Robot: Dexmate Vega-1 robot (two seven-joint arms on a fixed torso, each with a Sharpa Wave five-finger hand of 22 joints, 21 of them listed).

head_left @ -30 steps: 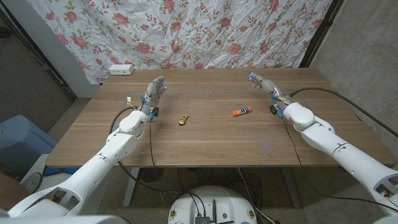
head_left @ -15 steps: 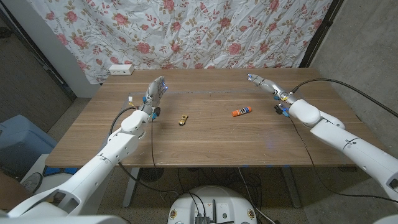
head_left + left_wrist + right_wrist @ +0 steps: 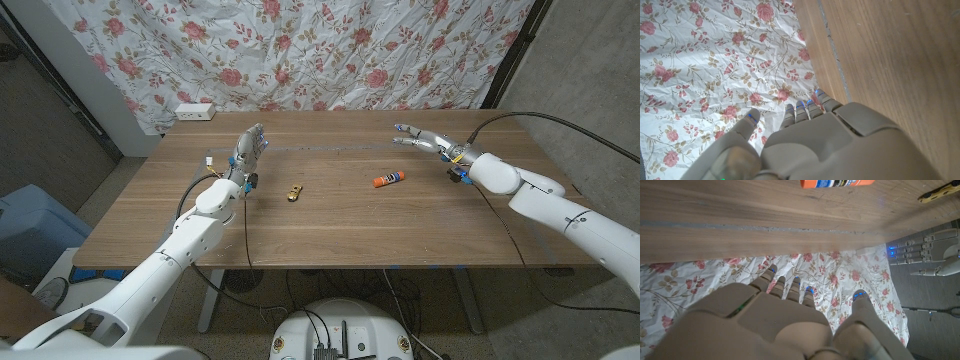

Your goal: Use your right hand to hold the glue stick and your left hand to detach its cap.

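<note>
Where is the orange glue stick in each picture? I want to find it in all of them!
Head view: the glue stick lies on the table, right of middle, near the right robot hand.
Left wrist view: I can't find it here.
Right wrist view: it lies along the picture's upper edge, partly cut off.
Shared landmark: the small yellow thing, also at the right wrist view's corner.

Head view up high, looking down over the whole table (image 3: 330, 215) toward the floral curtain (image 3: 300, 50) at the far side. Wrist views sit close behind each hand, facing that same curtain. Right wrist view shares the glue stick (image 3: 836, 183) with head.
</note>
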